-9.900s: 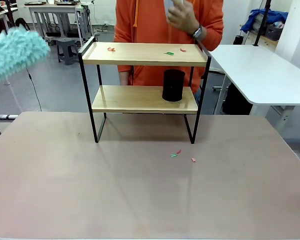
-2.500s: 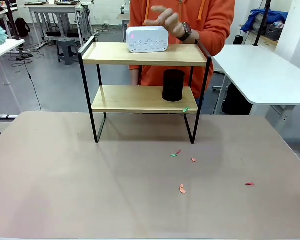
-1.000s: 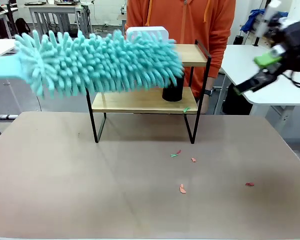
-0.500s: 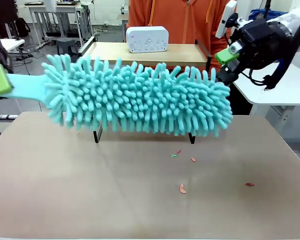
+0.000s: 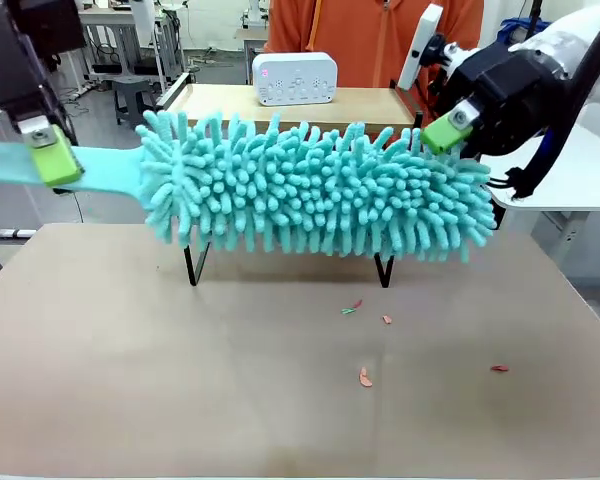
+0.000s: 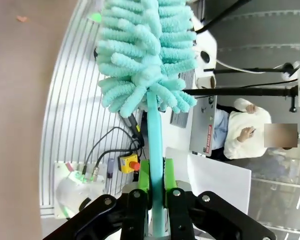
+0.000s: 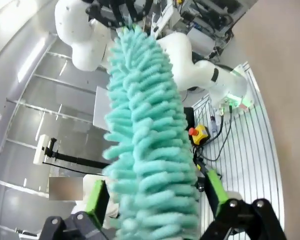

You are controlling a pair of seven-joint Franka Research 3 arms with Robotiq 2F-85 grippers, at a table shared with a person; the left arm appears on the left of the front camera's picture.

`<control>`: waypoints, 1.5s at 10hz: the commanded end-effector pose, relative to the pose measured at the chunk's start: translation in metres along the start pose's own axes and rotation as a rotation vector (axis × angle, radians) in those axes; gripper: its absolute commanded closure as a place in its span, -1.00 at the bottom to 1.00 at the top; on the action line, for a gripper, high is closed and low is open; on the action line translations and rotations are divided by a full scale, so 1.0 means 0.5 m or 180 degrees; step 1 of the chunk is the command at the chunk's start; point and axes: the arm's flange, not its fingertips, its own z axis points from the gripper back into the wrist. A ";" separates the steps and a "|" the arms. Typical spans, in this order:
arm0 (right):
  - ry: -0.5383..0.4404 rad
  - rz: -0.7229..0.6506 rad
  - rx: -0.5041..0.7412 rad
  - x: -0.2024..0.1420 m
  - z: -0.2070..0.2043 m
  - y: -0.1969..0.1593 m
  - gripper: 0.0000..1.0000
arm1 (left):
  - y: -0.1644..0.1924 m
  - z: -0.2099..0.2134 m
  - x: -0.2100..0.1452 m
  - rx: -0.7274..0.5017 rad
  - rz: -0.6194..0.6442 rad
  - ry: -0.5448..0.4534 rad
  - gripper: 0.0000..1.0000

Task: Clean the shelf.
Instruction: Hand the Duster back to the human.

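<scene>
right now our left gripper (image 6: 156, 200) is clamped on the flat handle of the teal duster (image 5: 315, 190), green pads pinching it from both sides, and that grip looks square enough to steer with. our right gripper (image 7: 152, 200) stands wide open with the duster's far tip between its fingers; in the right wrist view the fluffy strands sit between the pads, which have not pinched anything.

to do this step well, we judge we should keep the handle level and let the left arm alone carry the head, or have the right close gently on the tip only if it needs steadying. then sweep along the top board, working around the white device (image 5: 294, 78) standing there so we don't knock it off.

the shelf (image 5: 380, 105) stands at the far middle of the table (image 5: 180, 380), just behind the duster, which hides most of it: we see the light top board, a black frame corner and two front legs. a few small red and green scraps (image 5: 365, 377) lie on the table in front. a person in orange stands behind the shelf.
</scene>
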 end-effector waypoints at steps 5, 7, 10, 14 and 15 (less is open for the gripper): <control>0.0300 0.0116 -0.0039 -0.024 -0.012 0.013 1.00 | 0.003 0.006 0.004 -0.0022 0.0073 -0.0089 0.75; 0.0299 0.0116 -0.0002 -0.023 -0.012 0.012 1.00 | 0.004 0.007 0.002 -0.0022 0.0066 -0.0073 0.75; 0.0304 0.0107 0.0052 -0.026 -0.011 0.008 1.00 | 0.004 0.009 0.000 -0.0022 0.0064 -0.0072 0.75; 0.0299 0.0091 0.0084 -0.028 -0.004 0.000 1.00 | 0.009 0.009 -0.002 0.0012 0.0104 -0.0109 0.37; 0.0306 0.0074 0.0082 -0.031 0.000 -0.002 1.00 | 0.015 0.016 -0.004 0.0090 0.0167 -0.0186 -0.40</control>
